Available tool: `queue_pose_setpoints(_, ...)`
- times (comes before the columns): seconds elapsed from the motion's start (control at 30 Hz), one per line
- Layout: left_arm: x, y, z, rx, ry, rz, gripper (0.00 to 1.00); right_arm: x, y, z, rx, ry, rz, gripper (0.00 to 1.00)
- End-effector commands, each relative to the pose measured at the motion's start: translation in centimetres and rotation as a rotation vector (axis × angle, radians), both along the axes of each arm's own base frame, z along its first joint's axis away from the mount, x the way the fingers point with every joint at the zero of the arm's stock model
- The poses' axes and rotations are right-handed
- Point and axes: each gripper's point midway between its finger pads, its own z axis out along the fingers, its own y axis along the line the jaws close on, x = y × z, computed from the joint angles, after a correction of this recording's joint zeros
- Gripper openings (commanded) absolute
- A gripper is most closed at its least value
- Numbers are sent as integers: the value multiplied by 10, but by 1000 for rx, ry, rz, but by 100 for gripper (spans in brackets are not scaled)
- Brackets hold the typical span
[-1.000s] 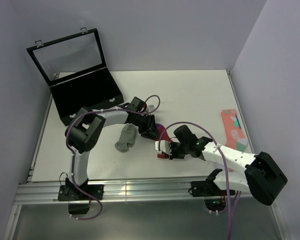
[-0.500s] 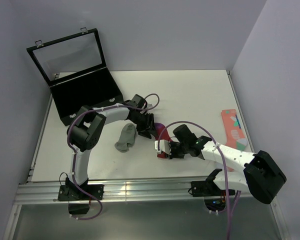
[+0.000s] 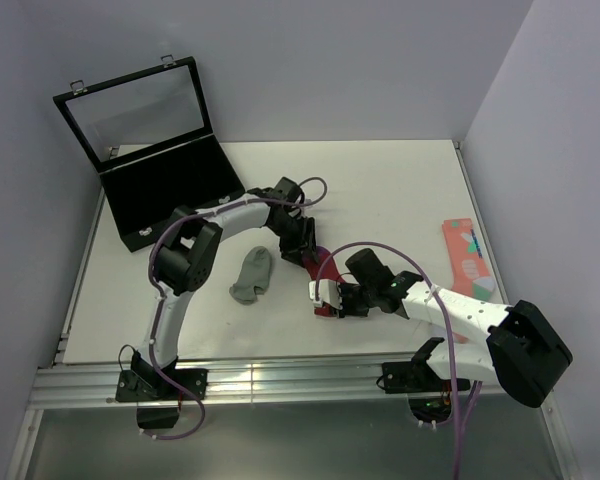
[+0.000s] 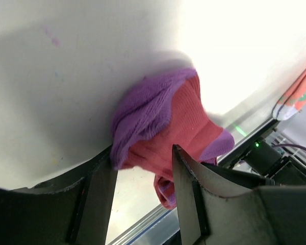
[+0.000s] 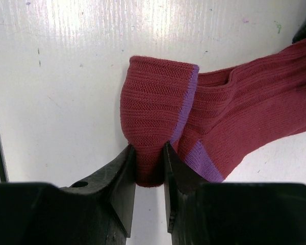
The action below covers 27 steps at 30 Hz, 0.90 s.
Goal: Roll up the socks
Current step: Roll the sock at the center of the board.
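Mid-table, a little toward the near edge: the long magenta-red sock, with the roll just started.

- Right gripper is pinched tight on the folded-over end (one turn of fabric, purple band showing beside it).
- Left gripper is closing on the bunched purple-heel part, on the side toward the far edge.
- Grey sock lies flat on the side toward the left edge, apart from the red one, with no gripper on it.

We judge the roll barely begun. The next move calls for the right wrist to turn the fold further along the sock while the left holds the fabric taut. Slack would loosen the roll.
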Motion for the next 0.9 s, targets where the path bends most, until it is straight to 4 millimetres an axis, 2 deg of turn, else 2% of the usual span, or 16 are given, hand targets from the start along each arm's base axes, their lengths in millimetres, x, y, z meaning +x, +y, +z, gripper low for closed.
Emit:
queue_pose_setpoints(0.0,4,22,-37,179,-26,-22,52,-5,-13,-10,-73,33,-13,19)
queue_pose_setpoints(0.23,2,26,-56,244,-15,-39,49,-6,-13,-11,-74,37,-11,18)
queue_pose_setpoints(0.3,1,25,-58,244,-11,-42,44,-6,-13,-12,-75,36,-10,18)
queue_pose_setpoints(0.33,0,25,-60,244,-8,-44,40,-5,-13,-11,-74,35,-12,18)
queue_pose_setpoints(0.4,-1,23,-61,236,-4,-46,26,-6,-12,-11,-73,38,-9,18)
queue_pose_setpoints(0.47,0,21,-63,231,-6,-41,6,-6,-11,-11,-70,38,-4,18)
queue_pose_setpoints(0.53,5,19,-62,219,-19,-32,0,-7,-10,-10,-66,50,2,18)
queue_pose_setpoints(0.67,21,22,-54,186,-49,16,1,-17,-4,0,-50,124,56,17)
queue_pose_setpoints(0.87,44,36,-47,175,-86,55,0,-42,0,12,-64,331,156,16)
